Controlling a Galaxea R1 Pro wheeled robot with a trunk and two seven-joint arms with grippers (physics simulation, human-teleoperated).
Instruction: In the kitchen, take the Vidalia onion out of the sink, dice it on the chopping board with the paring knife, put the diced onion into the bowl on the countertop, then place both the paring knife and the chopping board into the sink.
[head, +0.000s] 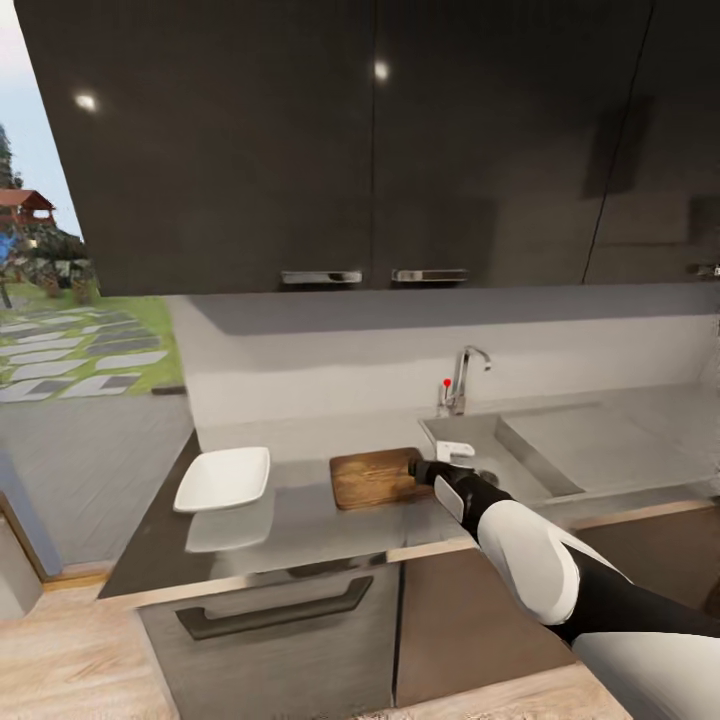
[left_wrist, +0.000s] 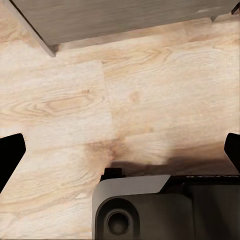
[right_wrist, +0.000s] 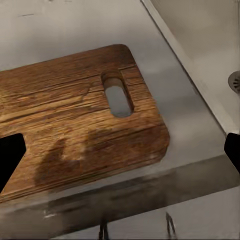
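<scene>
The right gripper (head: 455, 452) hovers over the handle end of the board (head: 375, 476), at the near-left corner of the sink (head: 520, 445). In the right wrist view its fingertips sit at the frame edges, spread wide with nothing between them: released. The left gripper (left_wrist: 120, 155) is likewise open and empty, pointing at the wood floor (left_wrist: 150, 90). The board lies flat on the countertop (head: 300, 520), its slot (right_wrist: 118, 98) toward the sink; the bowl (head: 224, 478) stands well apart on the far side. No onion or knife can be made out on the board or the counter. Risks: a descent here with jaws this wide would press on the board face rather than its edge, and could push it toward the basin rim. Moving the board before dicing would skip steps. The sink interior is partly hidden by the arm, so a reach for the onion would be blind.
</scene>
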